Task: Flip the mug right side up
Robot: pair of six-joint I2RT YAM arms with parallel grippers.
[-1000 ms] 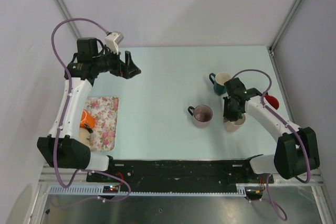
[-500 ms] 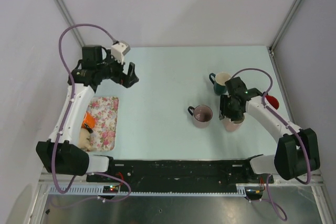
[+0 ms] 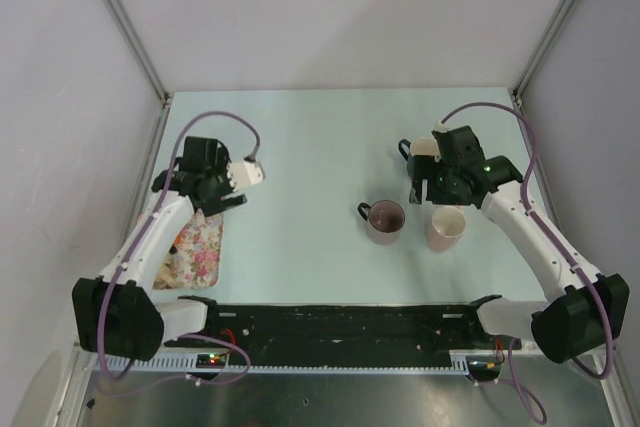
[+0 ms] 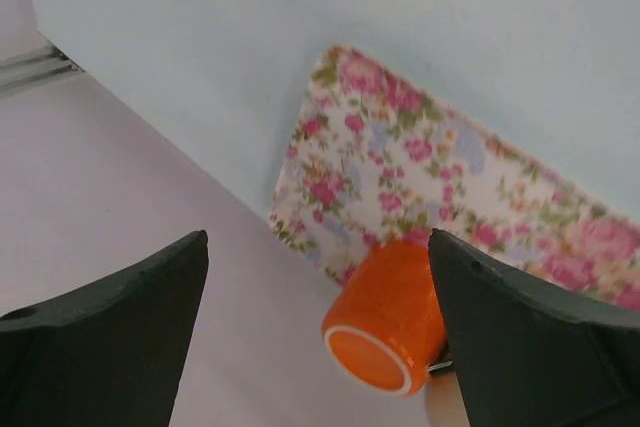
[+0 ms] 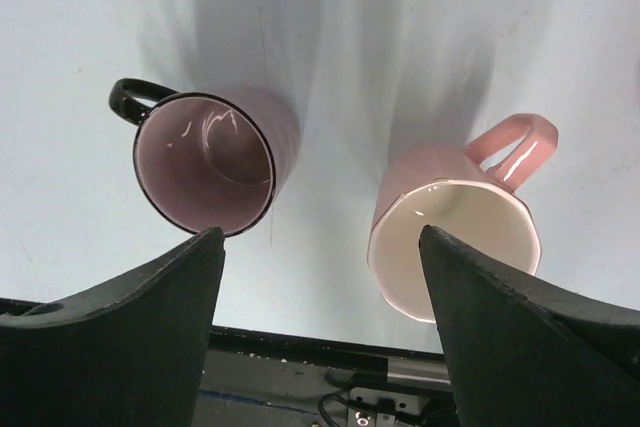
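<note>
Two mugs are standing mouth-up near each other on the table (image 5: 330, 27): the pink mug (image 5: 455, 247) and a mauve mug (image 5: 210, 162). The right gripper (image 5: 320, 232) is hovering above them, jaws spread and empty, while the left gripper (image 4: 318, 239), likewise spread and empty, is hanging over a floral tray (image 4: 420, 162) and a tipped orange cup (image 4: 388, 319).

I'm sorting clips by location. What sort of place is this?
Probably a lab robot test cell, not a kitchen: plain white panel walls on aluminium frame posts, two arms bolted to a black base rail, and a pale-teal table with mugs as props.
</note>
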